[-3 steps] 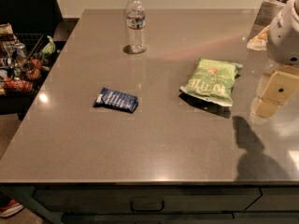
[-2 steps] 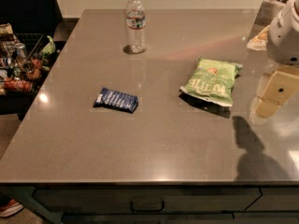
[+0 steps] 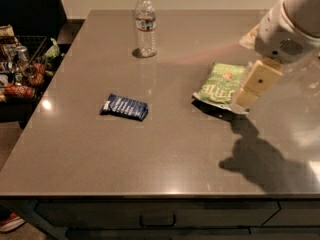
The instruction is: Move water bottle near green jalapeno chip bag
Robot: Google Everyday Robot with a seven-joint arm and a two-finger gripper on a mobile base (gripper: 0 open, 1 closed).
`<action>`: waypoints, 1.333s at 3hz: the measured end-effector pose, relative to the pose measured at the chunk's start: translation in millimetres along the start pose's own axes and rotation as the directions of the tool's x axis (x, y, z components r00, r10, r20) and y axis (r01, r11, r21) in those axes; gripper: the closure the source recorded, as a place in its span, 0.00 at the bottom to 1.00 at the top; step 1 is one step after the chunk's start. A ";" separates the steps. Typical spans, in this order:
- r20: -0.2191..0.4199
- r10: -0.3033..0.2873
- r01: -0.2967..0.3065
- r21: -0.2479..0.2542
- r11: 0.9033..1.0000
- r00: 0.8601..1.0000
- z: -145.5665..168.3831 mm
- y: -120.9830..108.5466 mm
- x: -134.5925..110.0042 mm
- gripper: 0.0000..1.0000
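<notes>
Single view taken from above the near edge of the surface (image 3: 165, 154), tilted downward, gripper (image 3: 250, 90) seen close at right.

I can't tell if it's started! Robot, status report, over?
Gripper by right edge of light green crinkled chip bag. Clear plastic water bottle upright at back, untouched. Dark blue packet clear of path.

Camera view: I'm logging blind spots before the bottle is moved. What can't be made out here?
- Green jalapeno chip bag: its right edge is hidden behind the gripper, which hangs over the right side of the table.
- Arm: cut off by the top and right edges.
- Water bottle: label print too small to read.
- Wire basket, far left: contents in shadow, partly cut off by the left edge.
</notes>
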State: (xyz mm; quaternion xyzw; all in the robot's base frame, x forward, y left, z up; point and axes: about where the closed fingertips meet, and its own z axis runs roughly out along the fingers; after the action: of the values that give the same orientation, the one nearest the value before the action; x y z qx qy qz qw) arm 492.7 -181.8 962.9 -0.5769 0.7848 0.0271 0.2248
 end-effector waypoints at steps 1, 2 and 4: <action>0.109 0.060 -0.062 0.015 0.998 0.992 20.7 -36.3 -28.4 0.00; 0.205 0.094 -0.105 0.042 0.994 0.974 39.9 -75.5 -56.7 0.00; 0.347 0.233 -0.279 0.088 0.956 0.909 87.2 -154.0 -98.6 0.00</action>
State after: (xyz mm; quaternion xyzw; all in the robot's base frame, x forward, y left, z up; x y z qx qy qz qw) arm 685.1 -118.7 956.0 -0.4391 0.8046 0.0999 0.3872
